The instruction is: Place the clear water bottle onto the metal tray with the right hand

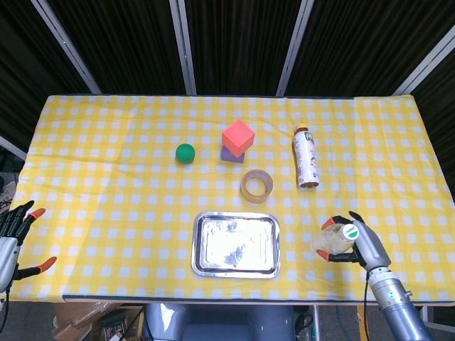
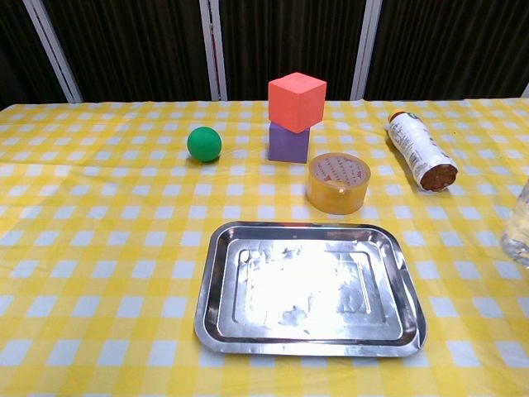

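Observation:
The clear water bottle [image 1: 333,240] is gripped by my right hand [image 1: 362,243] near the table's front edge, well to the right of the metal tray [image 1: 196,245]. Its white-and-green cap points up toward the head camera. In the chest view only a sliver of the bottle [image 2: 519,225] shows at the right border, and the tray [image 2: 208,291] lies bare in the front middle. My left hand [image 1: 11,236] hangs off the table's front left corner, fingers spread, holding nothing.
A tape roll [image 1: 257,185] lies just behind the tray. Further back a red cube [image 1: 238,135] is stacked on a purple block [image 1: 229,154], with a green ball [image 1: 185,153] to their left. A labelled drink bottle [image 1: 306,156] lies on its side at the right.

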Controlling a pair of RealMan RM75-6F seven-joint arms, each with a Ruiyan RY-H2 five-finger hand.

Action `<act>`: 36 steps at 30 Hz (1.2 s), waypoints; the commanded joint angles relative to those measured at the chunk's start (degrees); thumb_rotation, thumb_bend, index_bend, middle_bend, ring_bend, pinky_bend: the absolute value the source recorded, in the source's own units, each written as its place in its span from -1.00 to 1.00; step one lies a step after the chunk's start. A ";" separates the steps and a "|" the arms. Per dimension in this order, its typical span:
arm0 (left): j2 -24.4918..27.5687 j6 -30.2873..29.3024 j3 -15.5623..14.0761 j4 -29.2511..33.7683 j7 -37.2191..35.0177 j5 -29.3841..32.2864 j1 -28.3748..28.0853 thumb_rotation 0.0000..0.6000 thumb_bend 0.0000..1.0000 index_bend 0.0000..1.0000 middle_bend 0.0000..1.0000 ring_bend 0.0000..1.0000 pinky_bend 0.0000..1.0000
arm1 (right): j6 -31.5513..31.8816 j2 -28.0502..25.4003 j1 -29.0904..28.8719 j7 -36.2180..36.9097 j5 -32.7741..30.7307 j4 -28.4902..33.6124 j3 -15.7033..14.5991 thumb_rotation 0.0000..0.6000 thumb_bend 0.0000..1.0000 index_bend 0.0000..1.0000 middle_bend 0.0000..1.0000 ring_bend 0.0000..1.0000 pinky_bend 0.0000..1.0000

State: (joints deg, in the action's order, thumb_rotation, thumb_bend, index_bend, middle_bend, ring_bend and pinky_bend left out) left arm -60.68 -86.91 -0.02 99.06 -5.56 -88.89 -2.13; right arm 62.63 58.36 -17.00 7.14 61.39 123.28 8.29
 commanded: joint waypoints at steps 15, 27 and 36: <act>0.41 0.77 -0.01 -0.81 -1.79 0.08 -0.40 1.00 -0.69 -0.75 -1.00 -1.00 -1.00 | 7.10 31.54 -11.36 -22.71 -11.52 -1.10 2.49 1.00 0.75 0.89 0.44 -0.20 -1.00; 0.61 0.98 0.06 -1.01 -2.52 0.35 -0.52 1.00 -0.69 -0.75 -1.00 -1.00 -1.00 | 9.33 37.45 -11.63 -20.98 -11.28 -8.96 3.71 1.00 0.75 0.89 0.44 -0.20 -1.00; 0.48 1.13 0.02 -0.97 -2.16 0.34 -0.61 1.00 -0.69 -0.75 -1.00 -1.00 -1.00 | 8.32 37.57 -10.15 -17.86 -9.35 -11.42 2.11 1.00 0.75 0.89 0.44 -0.20 -1.00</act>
State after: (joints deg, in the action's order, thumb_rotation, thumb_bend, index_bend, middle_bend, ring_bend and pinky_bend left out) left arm -60.19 -85.79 0.00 98.08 -7.73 -88.56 -2.73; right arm 71.12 95.91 -27.29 -10.90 51.88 112.01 10.59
